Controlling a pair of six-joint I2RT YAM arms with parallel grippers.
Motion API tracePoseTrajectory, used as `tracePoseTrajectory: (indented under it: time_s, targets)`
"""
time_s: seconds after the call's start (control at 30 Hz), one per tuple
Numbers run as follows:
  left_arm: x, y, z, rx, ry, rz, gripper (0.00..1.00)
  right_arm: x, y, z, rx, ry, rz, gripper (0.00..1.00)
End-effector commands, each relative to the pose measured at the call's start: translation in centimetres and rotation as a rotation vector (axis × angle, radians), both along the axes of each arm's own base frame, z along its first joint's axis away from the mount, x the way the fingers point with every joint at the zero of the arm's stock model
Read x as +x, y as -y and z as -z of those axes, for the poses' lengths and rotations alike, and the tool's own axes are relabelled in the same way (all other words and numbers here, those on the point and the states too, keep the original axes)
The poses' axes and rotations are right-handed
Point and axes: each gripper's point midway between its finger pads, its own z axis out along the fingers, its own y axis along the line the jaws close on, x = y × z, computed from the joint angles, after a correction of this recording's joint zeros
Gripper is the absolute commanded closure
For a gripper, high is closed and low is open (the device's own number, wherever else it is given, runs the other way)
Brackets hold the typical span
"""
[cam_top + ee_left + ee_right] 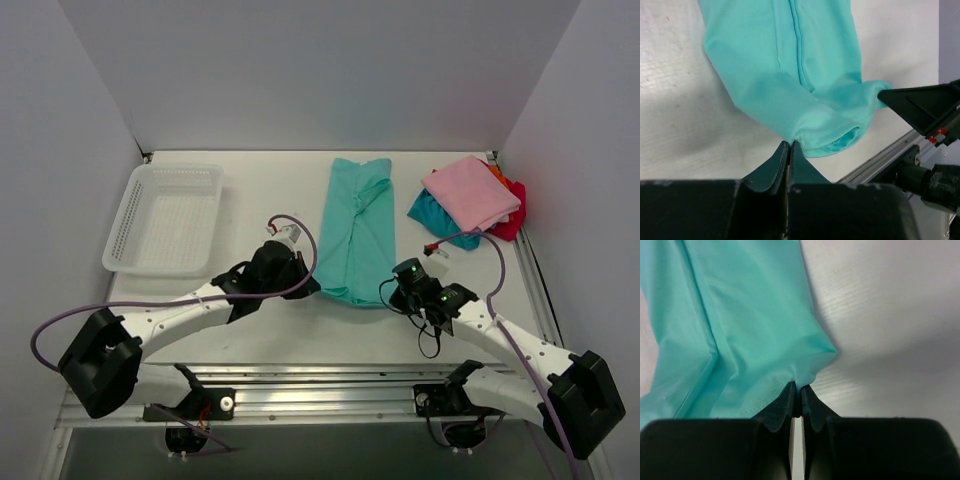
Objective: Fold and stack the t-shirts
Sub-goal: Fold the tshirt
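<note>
A teal-green t-shirt point(356, 232) lies folded lengthwise as a long strip on the table's middle. My left gripper point(303, 286) is shut on the strip's near left corner point(795, 134). My right gripper point(393, 291) is shut on its near right corner point(807, 371), and its finger also shows in the left wrist view point(920, 102). A stack of folded t-shirts sits at the back right: pink point(471, 192) on top, teal-blue point(432, 212) below, red point(514, 217) and orange point(502, 176) at the edges.
A white plastic mesh basket point(166, 218) stands at the back left. White walls enclose the table on three sides. A metal rail point(330, 380) runs along the near edge. A purple cable point(296, 225) loops above my left wrist.
</note>
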Motion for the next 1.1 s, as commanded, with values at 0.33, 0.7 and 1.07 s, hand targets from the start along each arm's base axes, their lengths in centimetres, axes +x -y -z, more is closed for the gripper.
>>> tracePoseTrajectory:
  time_s: [0.33,0.7,1.07]
  targets:
    - [8.7,1.0,-4.4,-0.045,0.144,-0.109,0.98,8.2,-2.5,-5.7,0.016,0.251,0.052,1.00]
    - [13.4,0.2,-6.8,-0.068,0.183,-0.118,0.98,11.1,-2.3,-8.2,-0.038,0.314,0.097,1.00]
    - [18.2,0.5,-5.6,-0.109,0.155,-0.064,0.98,14.7,-3.1,-7.9,-0.102,0.287,0.105,1.00]
